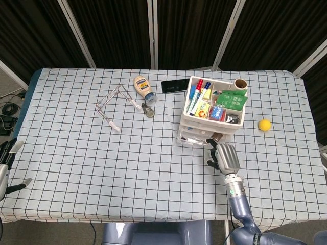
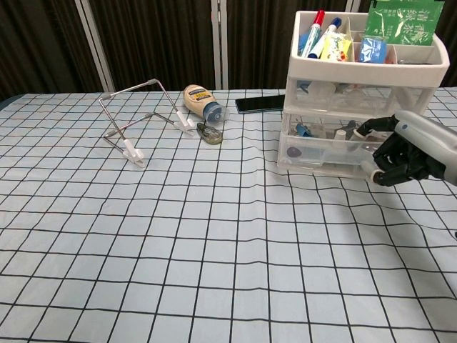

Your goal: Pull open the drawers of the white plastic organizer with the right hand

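Observation:
The white plastic organizer (image 1: 214,109) (image 2: 357,93) stands right of the table's middle. Its top tray holds markers, packets and a roll, and its clear drawers face me, looking shut or nearly so. My right hand (image 1: 223,155) (image 2: 410,153) is at the right half of the drawer fronts with its fingers (image 2: 371,132) curled in against them. Whether they hook a drawer edge does not show. My left hand (image 1: 7,163) hangs off the table's left edge with its fingers apart, holding nothing.
A mayonnaise bottle (image 1: 143,88) (image 2: 202,102), a metal wire stand (image 1: 113,104) (image 2: 136,118) and a small ring (image 1: 148,110) lie left of the organizer. A black phone (image 1: 174,86) lies just left of it. A yellow ball (image 1: 264,124) sits to its right.

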Tool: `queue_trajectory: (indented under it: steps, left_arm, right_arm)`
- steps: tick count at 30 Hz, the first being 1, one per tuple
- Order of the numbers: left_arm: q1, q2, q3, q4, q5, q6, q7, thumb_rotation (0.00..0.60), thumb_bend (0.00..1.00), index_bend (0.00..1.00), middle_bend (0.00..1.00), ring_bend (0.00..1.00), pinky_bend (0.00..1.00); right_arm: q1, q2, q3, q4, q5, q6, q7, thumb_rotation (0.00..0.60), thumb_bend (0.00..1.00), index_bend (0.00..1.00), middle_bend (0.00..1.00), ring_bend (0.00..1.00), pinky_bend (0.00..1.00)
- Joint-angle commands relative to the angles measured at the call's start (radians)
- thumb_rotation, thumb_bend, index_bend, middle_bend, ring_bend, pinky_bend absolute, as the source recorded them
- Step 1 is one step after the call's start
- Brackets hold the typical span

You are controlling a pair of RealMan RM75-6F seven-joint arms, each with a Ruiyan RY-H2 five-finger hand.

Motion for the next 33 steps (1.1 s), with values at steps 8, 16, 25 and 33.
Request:
queue_trajectory:
  steps: [8, 16, 25, 33]
  left_arm:
    - [0.002, 0.000, 0.000, -0.002, 0.001, 0.004, 0.001, 0.600, 0.03, 0.00, 0.00, 0.00, 0.00]
    - [0.001, -0.001, 0.000, -0.003, -0.001, 0.001, 0.007, 0.600, 0.03, 0.00, 0.00, 0.00, 0.00]
    - [0.001, -0.001, 0.001, -0.005, 0.002, 0.000, 0.010, 0.600, 0.03, 0.00, 0.00, 0.00, 0.00]
    - [0.001, -0.001, 0.001, -0.005, 0.001, 0.000, 0.013, 0.600, 0.03, 0.00, 0.00, 0.00, 0.00]
  right_arm:
    - [-0.023, 0.009, -0.021, -0.008, -0.024, 0.019, 0.021, 0.600, 0.42, 0.55, 0.88, 0.88, 0.81]
    - [-0.048, 0.021, -0.046, -0.026, -0.056, 0.039, 0.042, 0.600, 0.42, 0.56, 0.88, 0.88, 0.81]
    - [-0.068, 0.030, -0.064, -0.032, -0.075, 0.050, 0.051, 0.600, 0.42, 0.56, 0.88, 0.88, 0.81]
    - [-0.087, 0.037, -0.071, -0.044, -0.083, 0.064, 0.046, 0.600, 0.42, 0.56, 0.88, 0.88, 0.81]
